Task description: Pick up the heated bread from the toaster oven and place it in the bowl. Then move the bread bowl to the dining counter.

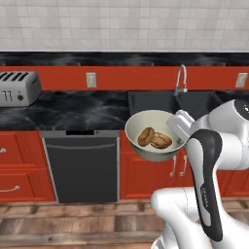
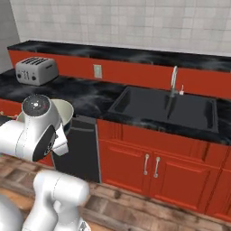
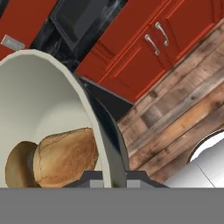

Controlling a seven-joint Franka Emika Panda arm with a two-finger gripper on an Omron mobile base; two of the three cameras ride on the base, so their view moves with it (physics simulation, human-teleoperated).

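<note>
Nearest, the white arm bends up from the base, its two-finger gripper [image 3: 109, 177] clamped on the rim of the deep cream-white bowl [image 1: 141, 121], held in the air before the red cabinets [image 1: 146, 180]; the small golden-orange ring roll [image 1: 145, 136] lies inside, beside a paler bread piece [image 1: 161, 141]. Bread seems bowled; delivery to the dining counter remains; beyond lie the black sink [image 2: 167, 108] and silver toaster [image 1: 18, 88].

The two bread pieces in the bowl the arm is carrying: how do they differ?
The ring-shaped roll is golden-orange and leans tilted against the inside wall of the bowl. The lumpy bread piece is paler tan, has no hole, and lies flatter beside it. Both are far smaller than the bowl and touch each other.
</note>
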